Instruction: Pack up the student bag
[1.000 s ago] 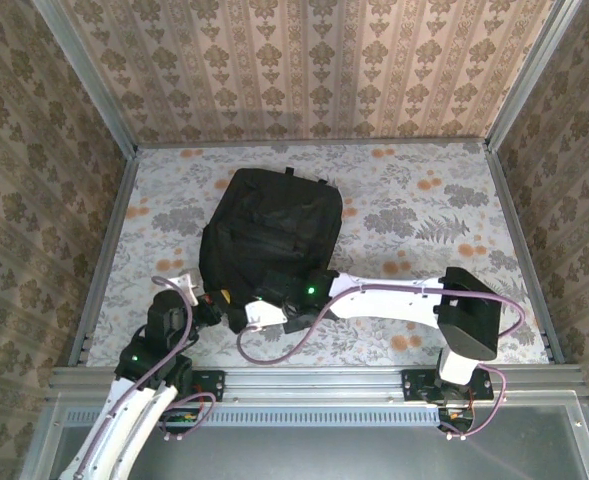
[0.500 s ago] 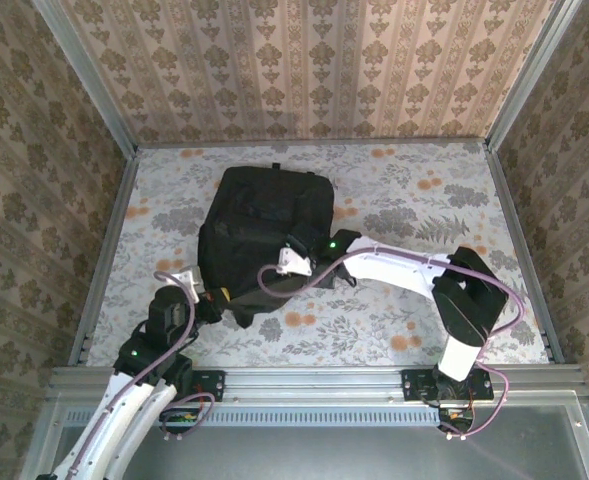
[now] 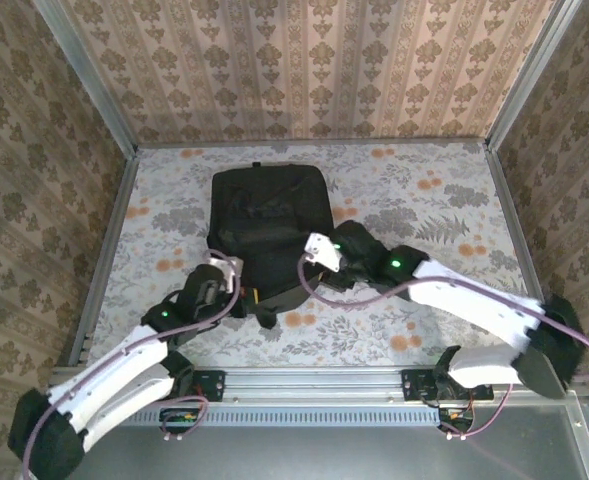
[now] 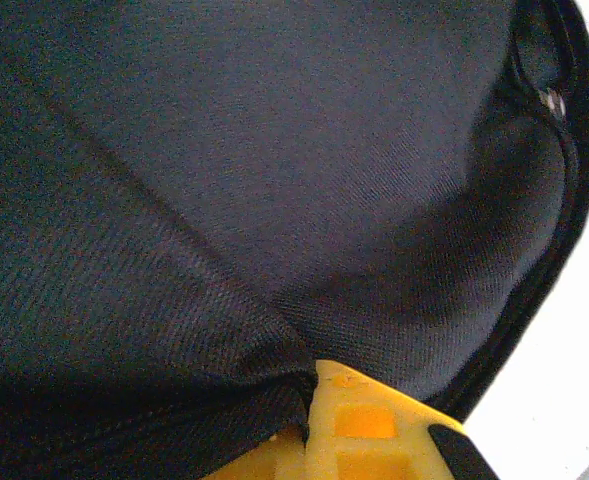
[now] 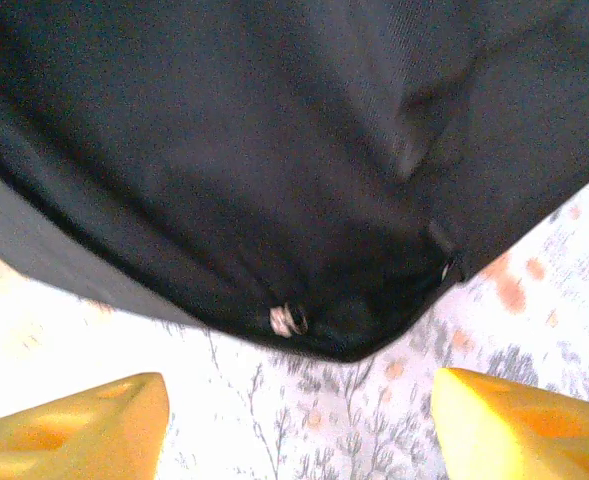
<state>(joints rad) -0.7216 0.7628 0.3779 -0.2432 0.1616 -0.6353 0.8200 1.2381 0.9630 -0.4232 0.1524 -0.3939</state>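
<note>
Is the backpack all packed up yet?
Hard to say. Done: the student bag lies flat on the table. In hand: the left gripper pinches its fabric edge, while the right gripper hovers open beside it. Left: what's inside is hidden, so packing may remain.

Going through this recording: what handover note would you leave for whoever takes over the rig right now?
Left gripper: shut, pinching fabric at the near left corner of the student bag.
Right gripper: open, empty, fingers apart above the table beside a bag corner.
Bag lies flat mid-table.
Done: unclear; its contents and zip state cannot be seen.
Left: check contents and zip, then release the left grip.
</note>
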